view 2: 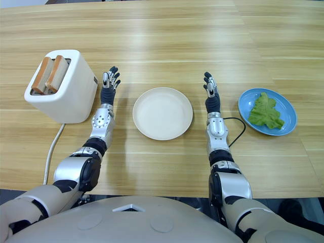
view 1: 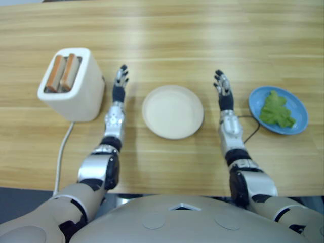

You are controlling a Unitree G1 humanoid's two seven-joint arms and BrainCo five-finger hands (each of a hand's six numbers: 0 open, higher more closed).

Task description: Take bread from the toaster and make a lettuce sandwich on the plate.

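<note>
The wooden table (view 2: 202, 30) carries a white toaster (view 2: 66, 96) toward its left edge, a cream plate (view 2: 162, 113) mid-table and a blue dish (view 2: 290, 115) toward the right edge. Lettuce (view 2: 265, 112) lies in the dish; two bread slices (view 2: 49, 74) stand in the toaster's slots. Left hand (view 2: 108, 86) and right hand (view 2: 210, 93) flank the plate - fingers straight, holding nothing.

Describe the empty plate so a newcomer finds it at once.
On the wooden table, look between the left hand and the right hand: a round cream plate lies there. Unlike the blue dish with lettuce on its right and the white toaster with bread on its left, it holds nothing.
</note>
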